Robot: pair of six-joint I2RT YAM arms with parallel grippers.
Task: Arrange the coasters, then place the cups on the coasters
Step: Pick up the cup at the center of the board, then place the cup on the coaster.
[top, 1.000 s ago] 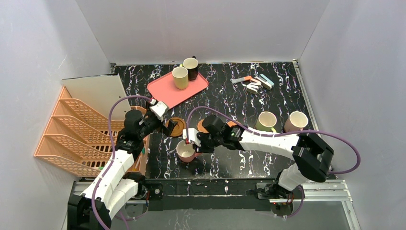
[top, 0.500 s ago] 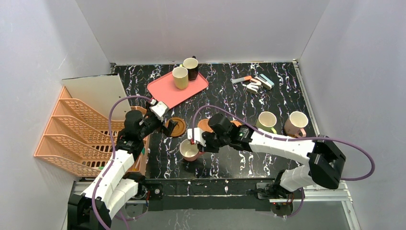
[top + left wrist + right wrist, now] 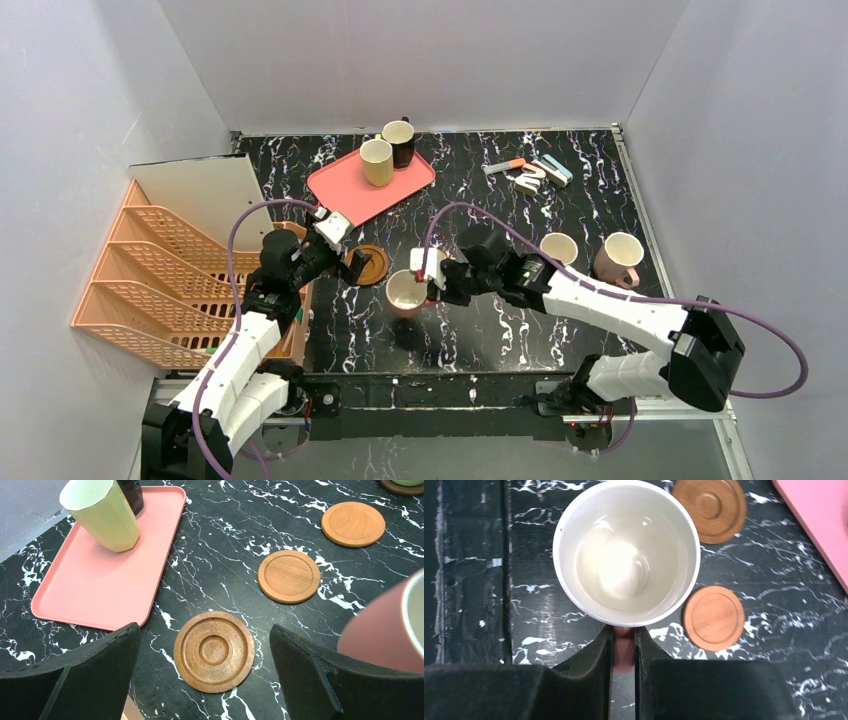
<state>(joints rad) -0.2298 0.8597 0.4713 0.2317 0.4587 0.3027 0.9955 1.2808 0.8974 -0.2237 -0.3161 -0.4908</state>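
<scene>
My right gripper (image 3: 624, 641) is shut on the handle of a pink cup (image 3: 626, 552), cream inside, hanging above the table (image 3: 407, 292). A ringed brown coaster (image 3: 214, 651) lies flat between the fingers of my open left gripper (image 3: 204, 636), which hovers over it (image 3: 352, 264). Two plain orange coasters (image 3: 289, 576) (image 3: 353, 523) lie further right. The nearer plain coaster (image 3: 714, 617) shows beside the held cup. A yellow-green cup (image 3: 376, 161) and a dark brown cup (image 3: 399, 142) stand on the pink tray (image 3: 345, 195). A green cup (image 3: 558, 250) and a pale pink cup (image 3: 620, 257) stand at the right.
An orange mesh file rack (image 3: 150, 290) fills the left side with a white board (image 3: 205, 185) behind it. Small stationery items (image 3: 530, 172) lie at the back right. My right arm (image 3: 600, 300) stretches across the front of the table.
My right gripper has lifted the pink cup and carried it away from the front edge, toward the coasters. The left arm has not moved.
</scene>
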